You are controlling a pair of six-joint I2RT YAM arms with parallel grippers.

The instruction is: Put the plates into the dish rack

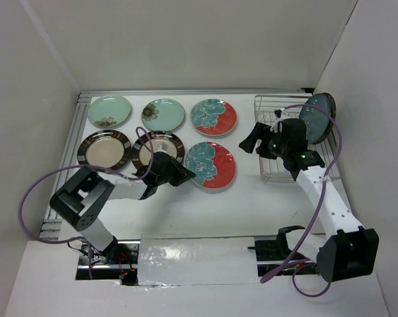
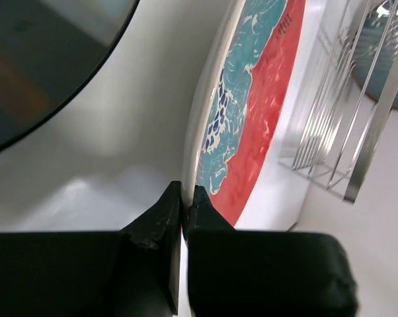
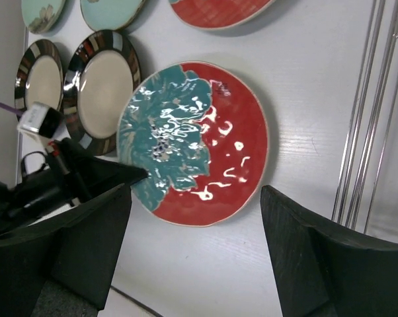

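The left fingers point(image 2: 156, 228) pinch the pale rim of a glossy red-orange plate point(image 2: 265, 112) with a teal flower, tilted up off the white worktop point(image 1: 245, 211). The right fingers point(image 3: 318, 257) hang spread above it, left of the dish rack point(image 1: 268, 173).

A white tabletop point(image 1: 252, 208) was enclosed by plain white walls point(image 1: 186, 46) at the back and both sides. An aluminium rail point(image 1: 64, 168) was fixed along its left edge, and a white wrapped panel point(image 1: 199, 261) was laid across the near edge.
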